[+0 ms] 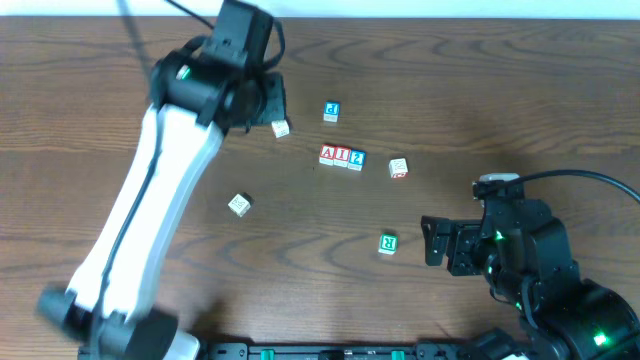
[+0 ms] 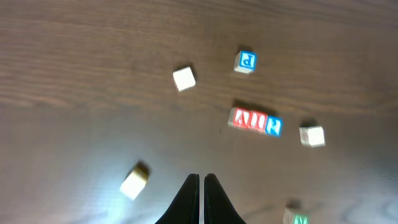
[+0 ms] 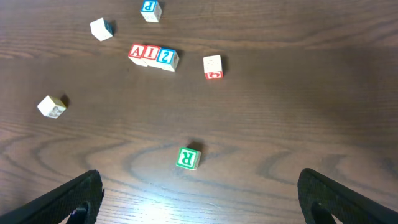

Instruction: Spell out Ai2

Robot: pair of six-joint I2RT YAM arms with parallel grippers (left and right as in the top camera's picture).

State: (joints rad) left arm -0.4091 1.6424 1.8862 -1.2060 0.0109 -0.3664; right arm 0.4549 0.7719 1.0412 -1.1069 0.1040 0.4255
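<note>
now wood-grain table [image 1: 480,90] bears a-i-2 row [image 1: 342,157]; left end effector [image 2: 202,186] closed, right end effector [image 3: 199,186] wide.

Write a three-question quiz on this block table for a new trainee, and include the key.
1. True or false: the A, I and 2 blocks sit touching in one row.
2. Which letter shows on the green block? a) P b) R c) A
3. Fill in: the left arm's fingers are ____ (open or shut), with nothing between them.
Key: 1 true; 2 b; 3 shut.
</note>
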